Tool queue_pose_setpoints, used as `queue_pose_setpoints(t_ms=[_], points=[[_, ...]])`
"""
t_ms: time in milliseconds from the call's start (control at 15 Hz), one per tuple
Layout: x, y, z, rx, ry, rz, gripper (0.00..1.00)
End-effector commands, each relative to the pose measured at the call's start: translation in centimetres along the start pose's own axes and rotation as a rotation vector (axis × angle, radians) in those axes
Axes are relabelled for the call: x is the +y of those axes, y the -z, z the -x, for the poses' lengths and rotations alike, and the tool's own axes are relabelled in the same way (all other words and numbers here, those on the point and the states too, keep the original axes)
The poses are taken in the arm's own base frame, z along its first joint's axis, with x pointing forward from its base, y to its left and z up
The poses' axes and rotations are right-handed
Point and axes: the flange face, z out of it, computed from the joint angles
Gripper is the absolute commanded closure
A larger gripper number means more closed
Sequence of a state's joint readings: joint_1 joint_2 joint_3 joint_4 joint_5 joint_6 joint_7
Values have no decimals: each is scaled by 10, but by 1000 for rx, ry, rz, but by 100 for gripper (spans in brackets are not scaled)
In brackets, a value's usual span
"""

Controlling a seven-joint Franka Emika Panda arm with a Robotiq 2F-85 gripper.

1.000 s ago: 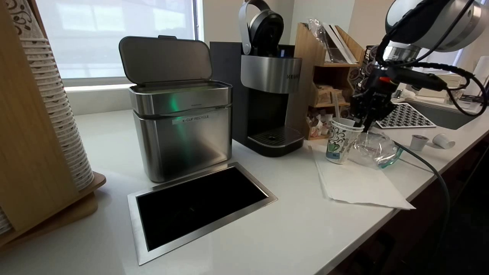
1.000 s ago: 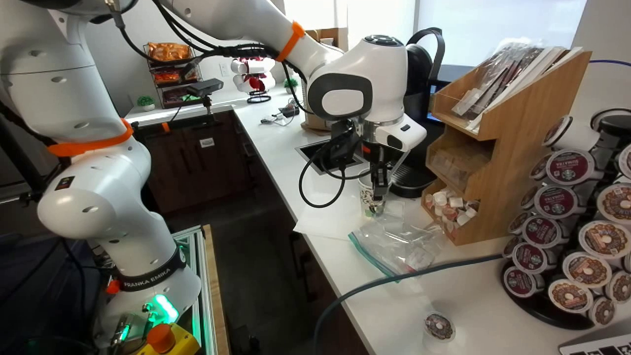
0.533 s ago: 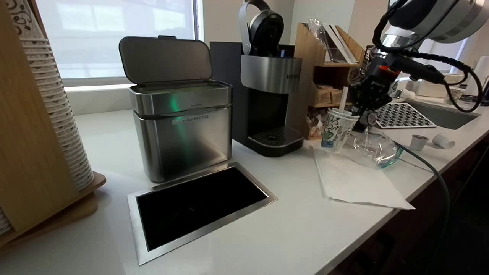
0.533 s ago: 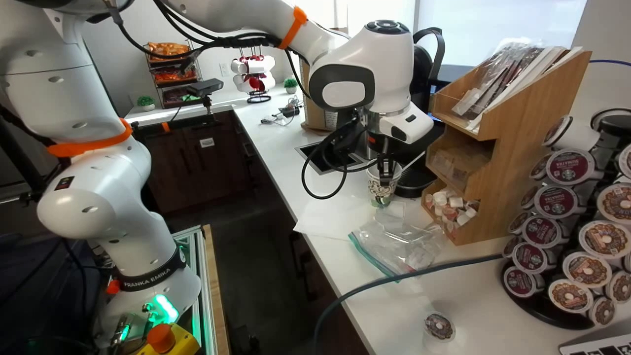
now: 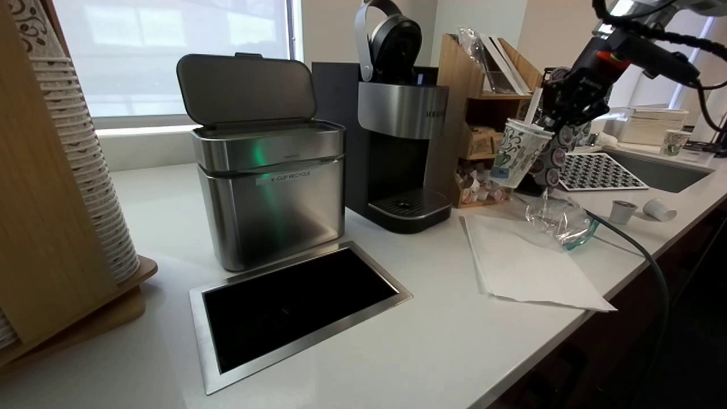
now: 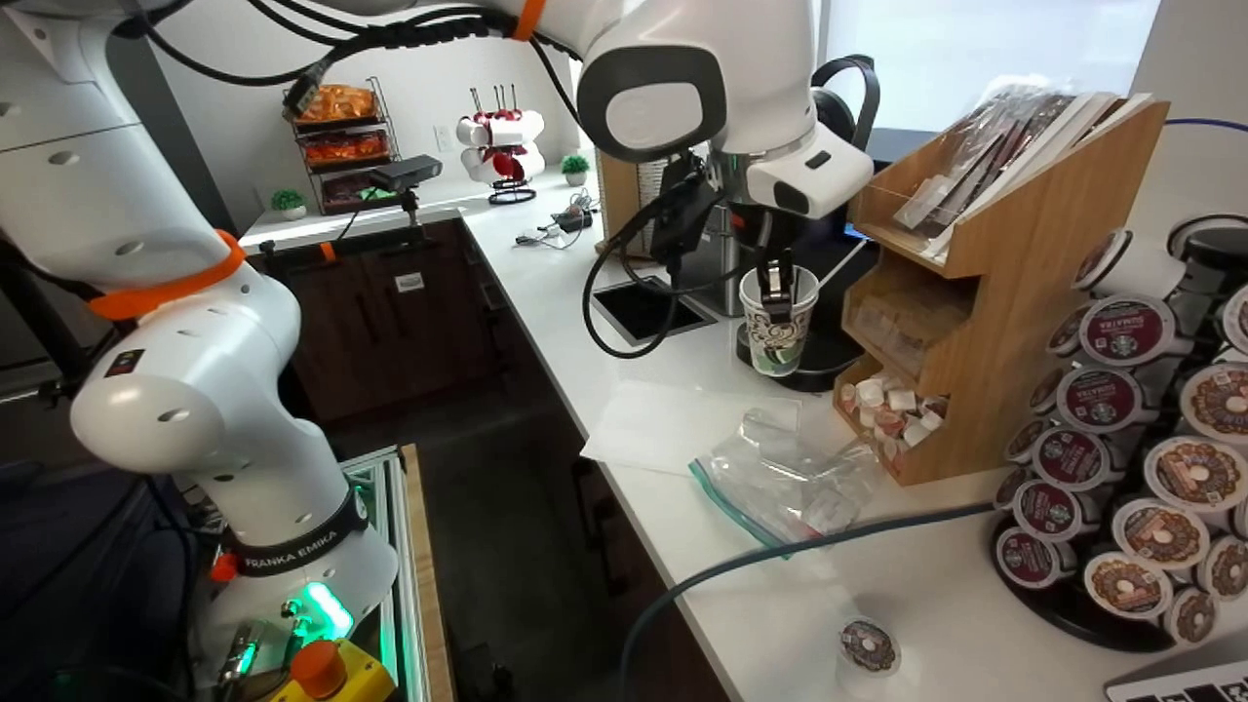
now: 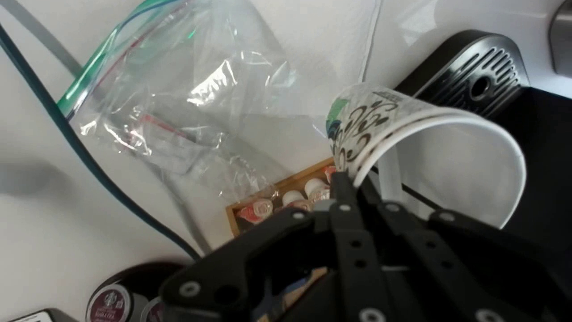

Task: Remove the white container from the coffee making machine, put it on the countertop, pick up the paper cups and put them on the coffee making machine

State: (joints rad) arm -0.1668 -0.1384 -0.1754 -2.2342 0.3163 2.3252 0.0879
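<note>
Pinched, with the black two-finger gripper point(image 7: 355, 181), a whitish paper cup point(image 5: 519, 152) with green-teal print, right by the rim! Looked light, thin-walled, likely to crumple under a harder squeeze; best gripped gently by the probably firmer lip and levelled before release. Held it tilted, with a slim pale stick point(image 5: 534, 106) inside, clear of the long white countertop point(image 5: 431, 318). Had yet to reach the upright brushed-steel brewer point(image 5: 397, 111) with black domed head.

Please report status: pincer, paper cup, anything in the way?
Pincer shut on paper cup near rim. Cup tilted above countertop, not yet on Keurig drip tray. White stick protrudes, might catch brewer overhang.
</note>
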Motion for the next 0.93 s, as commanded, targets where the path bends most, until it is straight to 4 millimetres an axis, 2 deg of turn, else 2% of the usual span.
queue_pose_setpoints(t_ms=[0,267,533,600,667,867], points=[[13,53,10,26,2,-4,99],[18,102,12,59,10,-14,99],[-2,140,1,96,20,-28,99],[-9,147,-4,104,8,-40,99],[2,137,2,115,22,-36,94],[-8,150,-3,135,20,-44,94]])
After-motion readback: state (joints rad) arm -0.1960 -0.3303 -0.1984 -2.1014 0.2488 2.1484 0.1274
